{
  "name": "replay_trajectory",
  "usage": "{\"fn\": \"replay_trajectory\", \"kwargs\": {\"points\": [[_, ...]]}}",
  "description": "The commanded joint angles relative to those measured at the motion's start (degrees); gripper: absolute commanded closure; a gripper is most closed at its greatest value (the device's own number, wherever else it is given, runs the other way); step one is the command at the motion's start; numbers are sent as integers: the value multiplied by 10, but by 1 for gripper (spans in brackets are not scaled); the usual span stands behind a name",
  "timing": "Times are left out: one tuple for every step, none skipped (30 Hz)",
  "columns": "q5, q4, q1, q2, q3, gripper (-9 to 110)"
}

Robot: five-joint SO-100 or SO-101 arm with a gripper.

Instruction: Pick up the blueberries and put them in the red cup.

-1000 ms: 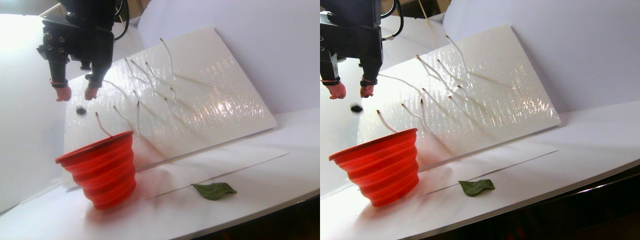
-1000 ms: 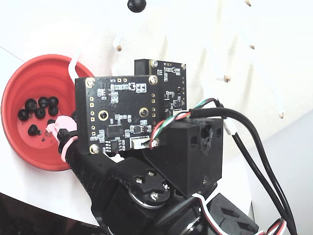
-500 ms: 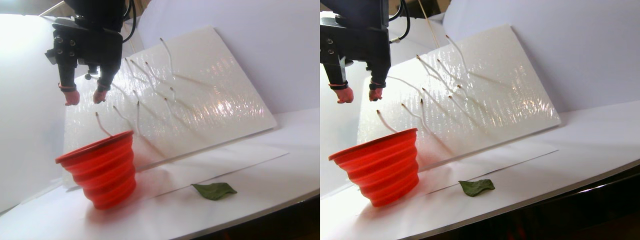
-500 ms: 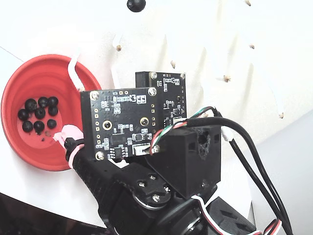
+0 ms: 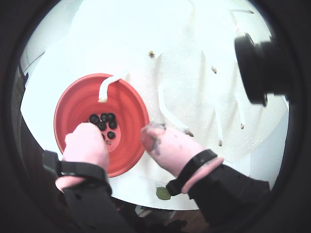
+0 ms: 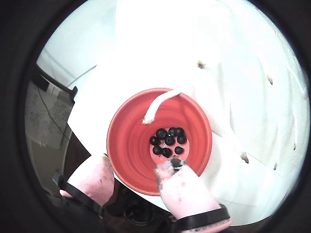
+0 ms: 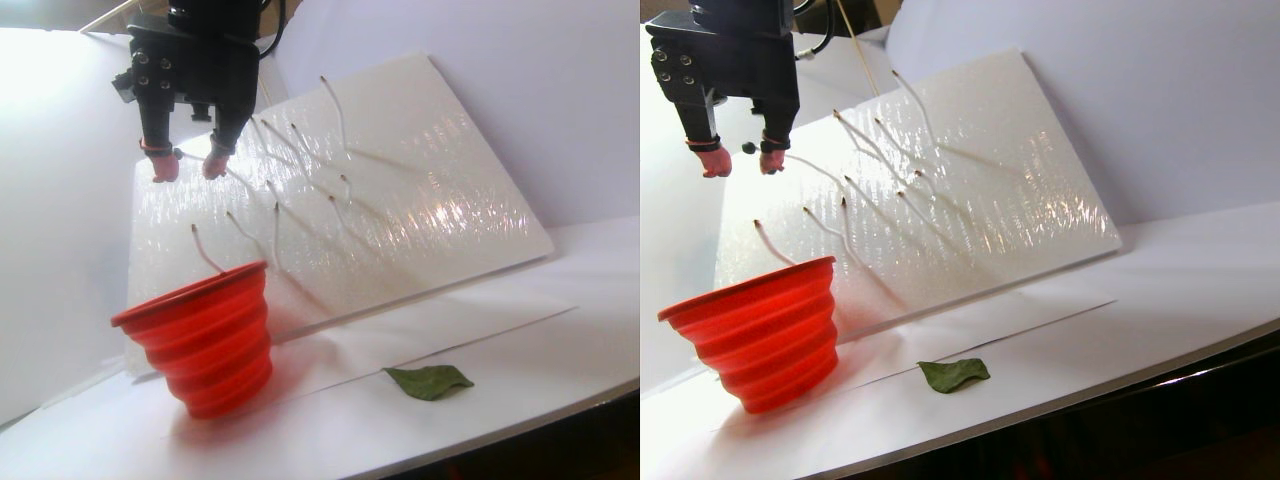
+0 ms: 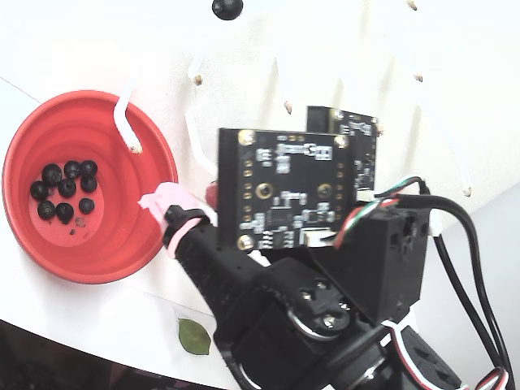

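Observation:
The red cup [image 7: 205, 330] stands on the white table at the left, below the tilted board. Several blueberries [image 8: 65, 193] lie on its flat bottom, seen also in both wrist views [image 5: 103, 124] [image 6: 168, 141]. My gripper [image 7: 190, 167] hangs high above the cup's far rim, in front of the board, open with nothing between its pink-tipped fingers [image 5: 87, 143]. In both wrist views the gripper [image 5: 124, 138] [image 6: 131, 170] looks straight down into the cup [image 5: 127, 150] [image 6: 127, 145]. One more blueberry [image 8: 227, 7] sits on the board at the top of the fixed view.
A white tilted board [image 7: 400, 180] with thin white stems leans behind the cup. One stem [image 8: 123, 122] reaches over the cup's rim. A green leaf [image 7: 428, 381] lies on the table to the right of the cup, near the dark front edge.
A second ago a blueberry was falling from the open gripper toward the cup; it is no longer in the air. The gripper has since risen and drifted right, away from the cup.

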Motion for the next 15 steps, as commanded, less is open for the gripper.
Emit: {"fn": "replay_trajectory", "kwargs": {"points": [[-5, -2, -2, 62, -47, 86], [-7, -2, -1, 65, -48, 86], [-8, -3, 0, 68, -51, 86], [-6, -4, 0, 69, -54, 86], [-4, -4, 0, 72, -58, 86], [-4, -4, 0, 72, -62, 86], [-3, -9, 0, 73, -63, 86], [-3, -11, -2, 75, -65, 86], [-4, -12, -2, 76, -67, 86], [-4, -19, -3, 75, -68, 86], [-5, -28, -3, 73, -69, 86], [-5, -33, -3, 70, -74, 86], [-5, -33, -4, 68, -82, 86], [-4, -33, -4, 65, -88, 86], [-4, -33, -4, 65, -93, 86]]}}
